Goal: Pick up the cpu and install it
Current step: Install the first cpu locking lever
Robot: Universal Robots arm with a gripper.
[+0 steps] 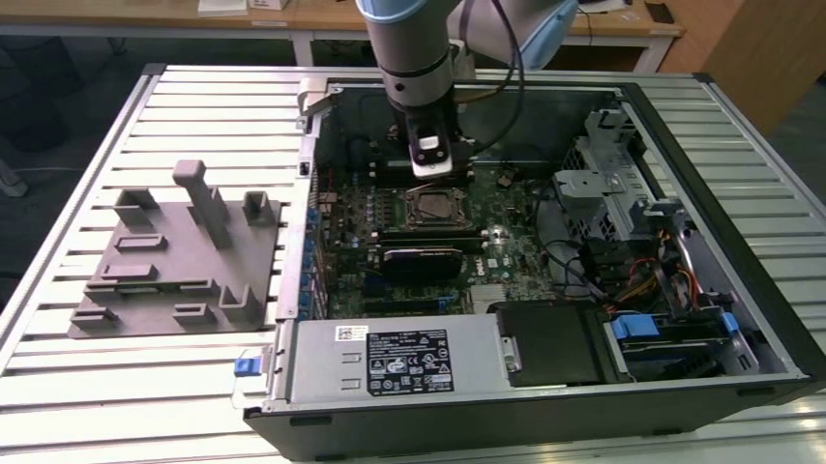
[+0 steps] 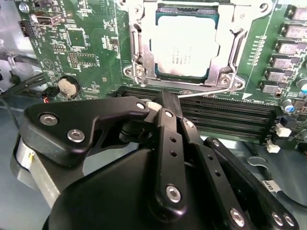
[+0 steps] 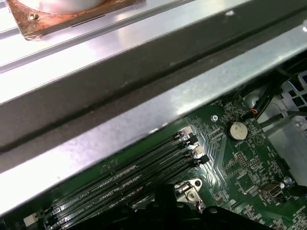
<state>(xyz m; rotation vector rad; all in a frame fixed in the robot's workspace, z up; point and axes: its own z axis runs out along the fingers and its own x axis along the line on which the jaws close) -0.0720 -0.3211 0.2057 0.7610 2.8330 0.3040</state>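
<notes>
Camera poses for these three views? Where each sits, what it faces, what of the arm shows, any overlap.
Exterior view: off the arm, looking down into the open computer case; the arm reaches in, hand just above the cpu.
Second wrist view: on the wrist, looking past the hand at the cpu seated in its socket.
First wrist view: on the wrist, facing the memory slots and case wall.
Shared: both wrist views show the coin battery.

A grey fixture plate (image 1: 181, 261) is seen on the slatted surface (image 1: 77, 387), beside an opened computer case (image 1: 671, 387).
</notes>
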